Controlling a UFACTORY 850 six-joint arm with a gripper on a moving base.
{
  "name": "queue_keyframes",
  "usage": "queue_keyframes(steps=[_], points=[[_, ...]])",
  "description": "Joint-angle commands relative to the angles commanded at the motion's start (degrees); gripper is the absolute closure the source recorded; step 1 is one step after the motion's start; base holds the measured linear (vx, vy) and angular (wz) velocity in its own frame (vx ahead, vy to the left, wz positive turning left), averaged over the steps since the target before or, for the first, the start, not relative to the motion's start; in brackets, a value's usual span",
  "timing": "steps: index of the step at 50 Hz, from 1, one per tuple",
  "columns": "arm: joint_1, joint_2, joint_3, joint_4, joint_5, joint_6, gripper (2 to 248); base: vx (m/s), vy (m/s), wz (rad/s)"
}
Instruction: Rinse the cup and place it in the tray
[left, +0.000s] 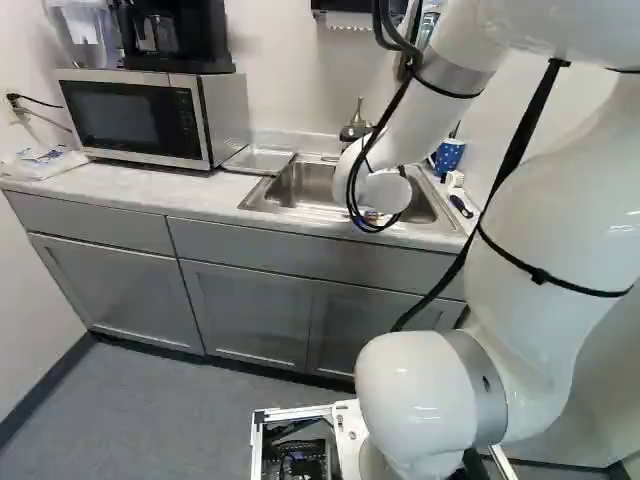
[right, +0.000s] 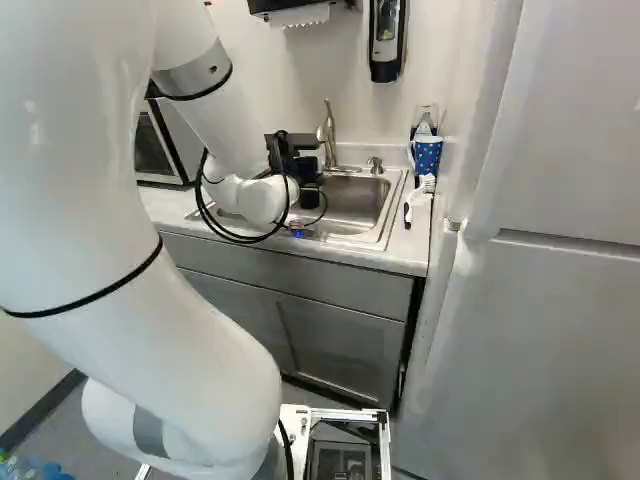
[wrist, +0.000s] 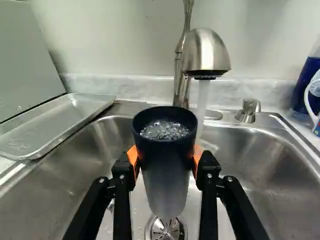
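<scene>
We saw the microwave (left: 130, 115) standing on the desk (left: 130, 185) at the left of the left base view, with the shallow metal tray (wrist: 60, 122) lying between it and the sink (wrist: 250, 155). Our arm (right: 235, 110) came next, rising from its joint and bent over, its wrist low above the sink and our jaws pointing ahead toward the tap (wrist: 204, 52). We had the cup (wrist: 162, 165) upright above the drain (wrist: 165, 231), the jaws closed on its two sides with the orange pads (wrist: 133, 156) below the rim. It was dark at the top, greyer and narrower lower down, and bubbly water showed inside. From the tap a stream (wrist: 202, 102) fell just beside it. Past the soap pump (right: 375, 165), we saw a blue mug (right: 427, 155) with pale spots near the wall, and a white brush (right: 424, 184) before it.
</scene>
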Motion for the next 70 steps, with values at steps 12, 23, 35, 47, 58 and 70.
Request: queue_keyframes(steps=[12, 23, 35, 47, 58, 70], points=[[2.23, 0.0, 0.0, 0.0, 0.0, 0.0, 127, 0.0, 0.0, 0.0], [4.26, 0.17, -0.25, 0.0, 0.0, 0.0, 127, 0.0, 0.0, 0.0], [6.44, 0.55, -1.37, 0.0, 0.0, 0.0, 127, 0.0, 0.0, 0.0], [8.59, 1.09, -2.43, 0.0, 0.0, 0.0, 127, 0.0, 0.0, 0.0], [9.63, 1.83, -3.15, 0.0, 0.0, 0.0, 127, 0.0, 0.0, 0.0], [10.35, 2.84, -3.72, 0.0, 0.0, 0.0, 127, 0.0, 0.0, 0.0]])
